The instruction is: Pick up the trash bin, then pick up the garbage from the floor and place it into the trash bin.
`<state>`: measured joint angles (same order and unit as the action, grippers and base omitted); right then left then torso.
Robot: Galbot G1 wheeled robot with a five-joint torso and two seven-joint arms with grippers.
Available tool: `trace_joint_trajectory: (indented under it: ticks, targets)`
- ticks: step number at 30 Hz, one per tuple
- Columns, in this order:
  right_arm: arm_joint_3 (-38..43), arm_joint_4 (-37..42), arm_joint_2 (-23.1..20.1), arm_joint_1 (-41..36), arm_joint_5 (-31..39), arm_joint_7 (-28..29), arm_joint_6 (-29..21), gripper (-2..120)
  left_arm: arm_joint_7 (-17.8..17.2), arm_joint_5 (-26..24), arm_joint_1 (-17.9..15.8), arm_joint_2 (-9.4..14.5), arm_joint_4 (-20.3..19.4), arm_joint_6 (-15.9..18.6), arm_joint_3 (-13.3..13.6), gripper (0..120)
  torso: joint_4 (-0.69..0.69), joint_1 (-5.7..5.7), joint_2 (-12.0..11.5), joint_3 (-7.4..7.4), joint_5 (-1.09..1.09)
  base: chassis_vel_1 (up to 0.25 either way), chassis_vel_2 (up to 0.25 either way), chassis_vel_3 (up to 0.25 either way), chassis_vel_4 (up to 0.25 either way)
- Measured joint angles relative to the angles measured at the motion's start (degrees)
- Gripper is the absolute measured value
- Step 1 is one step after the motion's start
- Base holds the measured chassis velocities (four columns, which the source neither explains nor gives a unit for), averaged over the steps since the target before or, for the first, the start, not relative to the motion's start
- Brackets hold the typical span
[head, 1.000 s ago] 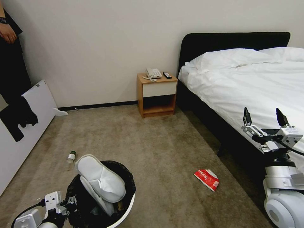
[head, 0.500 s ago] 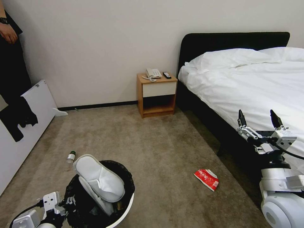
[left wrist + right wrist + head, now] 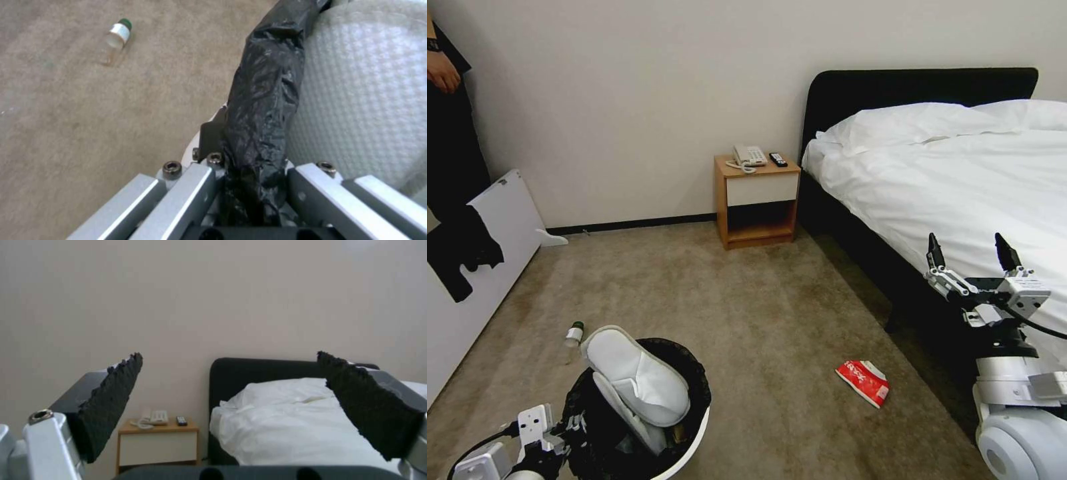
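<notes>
Place: hotel-style bedroom
Evidence: white-sheeted bed, wooden nightstand carrying telephone and remote, beige carpet

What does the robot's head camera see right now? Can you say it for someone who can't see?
The left claw grips the rim of the trash bin, which holds white slippers. A red snack packet and a small bottle lie on the carpet. The right claw is open, raised beside the bed.

Open carpet is lying bare around the red snack packet at lower centre; the bed is walling off the right, the leaning white board the left edge.
</notes>
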<state>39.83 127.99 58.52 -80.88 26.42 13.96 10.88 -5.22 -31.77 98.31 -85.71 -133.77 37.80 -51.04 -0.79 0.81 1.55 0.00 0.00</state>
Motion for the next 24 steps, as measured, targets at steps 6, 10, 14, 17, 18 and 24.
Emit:
trace_joint_trajectory:
  ticks: [6, 10, 14, 17, 18, 24]
  targets:
    - [-0.05, -0.40, 0.04, 0.14, -0.35, -0.10, 0.31, 100, 0.00, 0.00, -0.09, 0.03, 0.16, -0.03, -0.01, 2, 0.00, 0.01, -0.01, 0.00, 0.00, -0.116, 0.108, 0.126, -0.110]
    - [-0.14, -0.47, 0.02, 0.12, -0.42, -0.18, 0.39, 100, 0.00, 0.00, -0.18, 0.08, 0.28, -0.05, -0.01, 2, 0.00, 0.00, -0.02, 0.00, 0.00, -0.075, 0.083, 0.084, -0.085]
    - [-0.45, -0.75, 0.04, 0.33, -0.47, -0.21, 0.48, 100, -0.01, -0.03, -0.27, 0.14, 0.42, -0.08, -0.04, 2, 0.00, 0.00, -0.01, 0.00, 0.00, -0.079, 0.066, 0.076, -0.083]
    - [-0.72, -1.01, 0.03, 0.47, -0.50, -0.14, 0.75, 100, -0.01, -0.10, -0.35, 0.16, 0.51, -0.13, -0.10, 2, 0.00, 0.00, -0.01, 0.00, 0.01, -0.078, 0.078, 0.072, -0.090]
    - [-0.78, -1.15, -0.01, 0.49, -0.60, -0.09, 0.84, 100, -0.01, -0.12, -0.37, 0.19, 0.56, -0.15, -0.14, 2, 0.00, 0.00, -0.01, 0.00, 0.01, -0.082, 0.076, 0.071, -0.054]
    - [-1.02, -1.67, -0.24, 0.69, -0.91, -0.01, 1.28, 100, -0.03, -0.14, -0.54, 0.27, 0.83, -0.16, -0.15, 2, 0.00, 0.00, -0.01, 0.00, 0.00, -0.027, 0.031, 0.022, -0.015]
